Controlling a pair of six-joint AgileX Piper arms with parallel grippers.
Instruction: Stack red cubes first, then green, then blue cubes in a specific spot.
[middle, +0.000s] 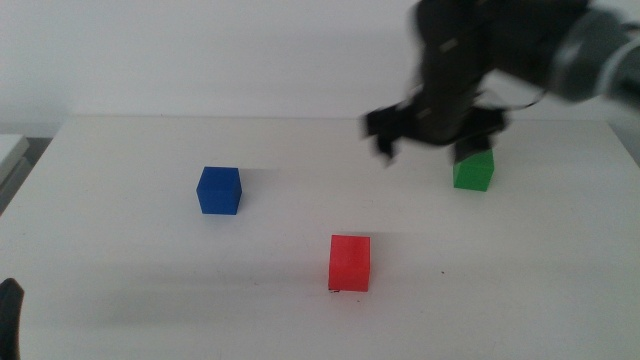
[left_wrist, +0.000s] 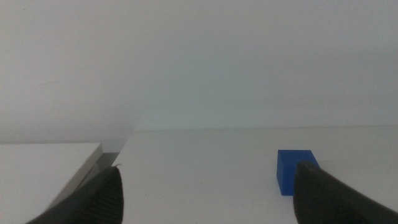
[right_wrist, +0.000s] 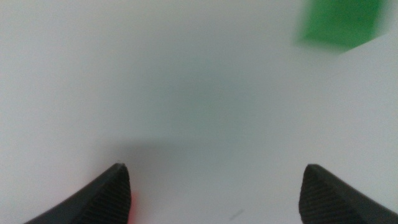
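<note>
Looking down, middle view: right gripper (middle: 432, 140) hovers beside green cube (middle: 473, 171); red cube (middle: 349, 263) near table (middle: 120, 300) front.
Left wrist: left gripper (left_wrist: 208, 193) waiting, jaws wide, blue cube (left_wrist: 293, 172) ahead.
Right wrist: jaws wide.
Handling: light, rigid; pinch opposite flat faces.

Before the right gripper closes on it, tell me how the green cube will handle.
The green cube looks rigid, with flat matte faces, so the open right gripper should probably hold it without slip. Sitting flat on the table, it seems unlikely to roll.
</note>
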